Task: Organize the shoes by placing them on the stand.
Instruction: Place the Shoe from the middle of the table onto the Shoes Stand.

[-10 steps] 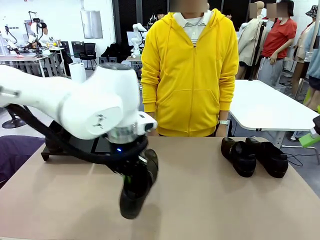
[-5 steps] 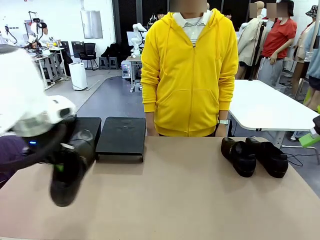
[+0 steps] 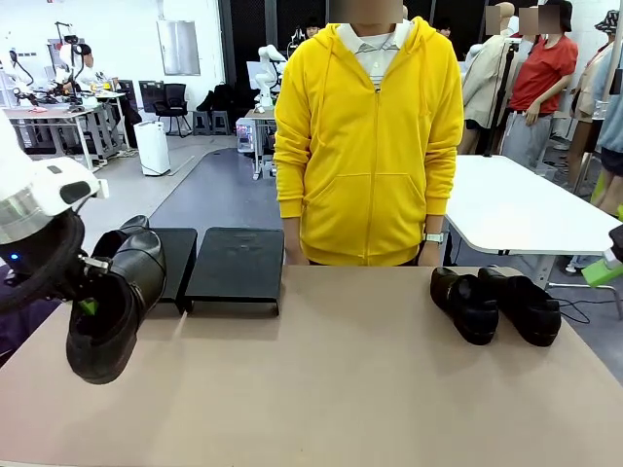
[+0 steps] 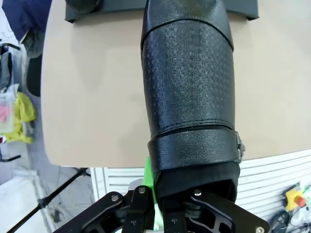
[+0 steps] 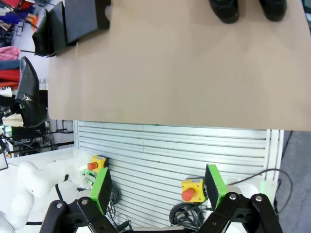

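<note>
My left gripper is shut on a black shoe, held in the air over the table's left edge with its toe toward the stand. In the left wrist view that shoe points toward the stand, and the gripper clamps its heel end. The stand has two black panels at the back left. Another shoe rests on the left panel, partly hidden by the held one. Two shoes lie side by side on the table at the right. My right gripper stands open outside the table's front edge.
A person in a yellow hoodie stands at the far side behind the tan table, arms down. A white table is behind at the right. The right wrist view shows yellow emergency-stop boxes under the table front.
My left arm swung from the table's middle to its left edge with the shoe in its grip, then lifted it a little toward the stand. The right gripper and the right-hand shoes stayed still.
</note>
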Motion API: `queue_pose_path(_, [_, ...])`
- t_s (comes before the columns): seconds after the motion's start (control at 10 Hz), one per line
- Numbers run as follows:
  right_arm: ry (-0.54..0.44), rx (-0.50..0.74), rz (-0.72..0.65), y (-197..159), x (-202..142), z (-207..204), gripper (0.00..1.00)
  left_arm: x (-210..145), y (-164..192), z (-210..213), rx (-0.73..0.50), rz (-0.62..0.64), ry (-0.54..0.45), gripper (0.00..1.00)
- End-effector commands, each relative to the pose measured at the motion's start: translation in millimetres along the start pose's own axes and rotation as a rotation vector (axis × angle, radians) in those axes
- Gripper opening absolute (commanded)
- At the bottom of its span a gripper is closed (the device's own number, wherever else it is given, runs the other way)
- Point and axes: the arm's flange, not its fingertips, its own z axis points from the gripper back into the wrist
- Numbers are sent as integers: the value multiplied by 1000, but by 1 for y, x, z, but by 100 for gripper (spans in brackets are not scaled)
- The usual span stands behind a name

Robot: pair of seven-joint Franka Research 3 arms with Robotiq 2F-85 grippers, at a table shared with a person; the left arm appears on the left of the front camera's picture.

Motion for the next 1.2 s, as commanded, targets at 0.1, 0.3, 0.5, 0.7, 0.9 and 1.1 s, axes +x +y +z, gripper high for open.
queue_pose_path(0.1, [-1, 16, 7, -1, 0, 2, 100, 3, -2, -1, 1, -4, -9, 0])
queue_pose_path(0.3, [-1, 16, 7, -1, 0, 2, 100, 0, -4, -5, 12, -9, 11, 0])
queue_pose_path(0.5, [-1, 16, 7, -1, 0, 2, 100, 59, 19, -17, -18, -118, 80, 0])
queue_pose_path(0.7, [-1, 16, 7, -1, 0, 2, 100, 141, 48, -42, -68, -185, 39, 0])
queue_pose_path(0.9, [-1, 16, 7, -1, 0, 2, 100, 206, 69, -79, -108, -187, 17, 0])
queue_pose_path(1.1, [-1, 16, 7, -1, 0, 2, 100, 235, 69, -110, -72, -104, -60, 0])
